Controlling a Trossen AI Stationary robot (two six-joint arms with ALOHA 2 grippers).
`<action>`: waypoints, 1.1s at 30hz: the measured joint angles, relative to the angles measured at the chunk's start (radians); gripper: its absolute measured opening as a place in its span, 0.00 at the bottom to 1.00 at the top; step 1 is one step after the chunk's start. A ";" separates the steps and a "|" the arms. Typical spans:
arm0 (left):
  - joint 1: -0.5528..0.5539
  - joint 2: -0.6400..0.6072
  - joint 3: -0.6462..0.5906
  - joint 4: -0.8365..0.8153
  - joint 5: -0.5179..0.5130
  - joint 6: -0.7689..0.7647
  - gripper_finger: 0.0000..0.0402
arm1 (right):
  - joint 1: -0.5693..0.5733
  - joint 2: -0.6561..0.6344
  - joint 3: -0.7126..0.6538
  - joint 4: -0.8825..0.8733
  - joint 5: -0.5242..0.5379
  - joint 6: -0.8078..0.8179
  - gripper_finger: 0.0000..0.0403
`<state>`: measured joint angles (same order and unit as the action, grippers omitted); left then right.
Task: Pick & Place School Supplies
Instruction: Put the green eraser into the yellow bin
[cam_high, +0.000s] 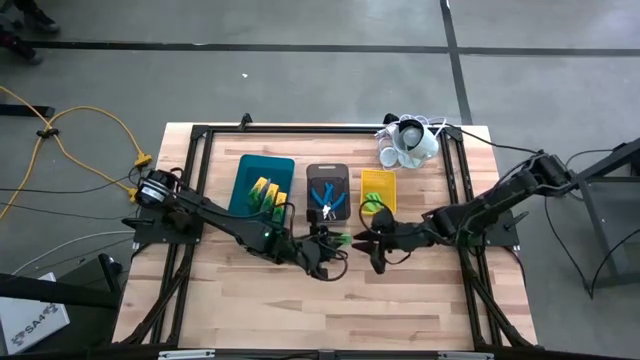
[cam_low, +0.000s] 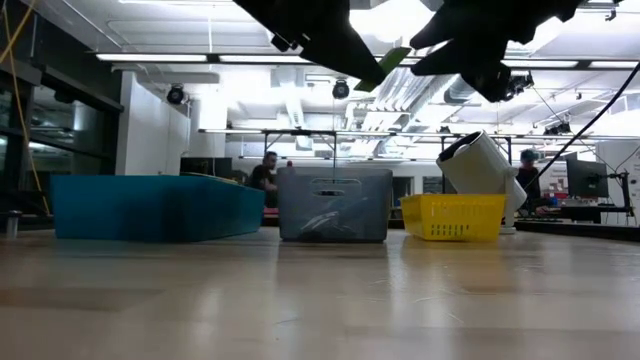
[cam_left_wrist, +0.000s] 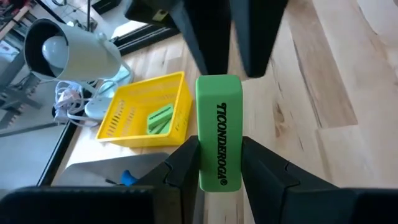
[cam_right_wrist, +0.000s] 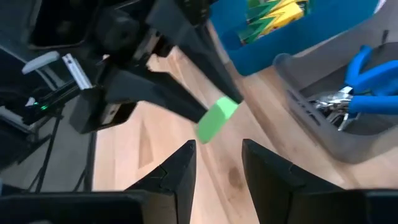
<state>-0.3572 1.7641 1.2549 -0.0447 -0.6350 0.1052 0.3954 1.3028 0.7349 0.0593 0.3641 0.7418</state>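
Observation:
A short bright green stick (cam_left_wrist: 219, 118) printed TICONDEROGA hangs above the table's middle, with my left gripper (cam_left_wrist: 219, 144) shut on it. My right gripper (cam_right_wrist: 217, 149) stands open a little to the right of it, facing my left gripper (cam_high: 335, 244), and the stick's free end (cam_right_wrist: 217, 118) lies just beyond its fingertips, untouched. At the back stand a teal tray (cam_high: 262, 185) with yellow-and-green boxes (cam_right_wrist: 273, 14), a grey tray (cam_high: 327, 190) with blue-handled pliers (cam_right_wrist: 367, 71), and a yellow tray (cam_left_wrist: 146, 112) with green sticks (cam_left_wrist: 158, 119). My left gripper pinches the green stick between its two fingers, by the stick's two long sides near one end (cam_left_wrist: 219, 171). The fingers come from the table's left, slanting down, and lie along the stick. Its other end juts out past the fingertips; the stick is lifted clear of the table.
A white cup-like cluster with cords (cam_high: 408, 142) sits at the far right corner, behind the yellow tray. The table's near half (cam_high: 320, 310) is bare wood. A dark frame runs along the table's edges. People show in the room beyond the table.

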 joint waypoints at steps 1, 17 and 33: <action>0.001 0.000 0.000 0.001 0.000 0.000 0.26 | -0.006 0.000 0.000 -0.001 0.000 0.000 0.30; 0.017 0.000 0.000 0.000 -0.057 -0.028 0.23 | -0.070 0.000 0.000 0.005 -0.004 -0.002 0.30; 0.050 0.000 0.000 -0.003 -0.055 -0.031 0.23 | -0.110 0.000 0.000 0.051 0.002 -0.013 0.30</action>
<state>-0.3073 1.7641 1.2549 -0.0475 -0.6895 0.0742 0.2853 1.3032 0.7349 0.1100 0.3656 0.7292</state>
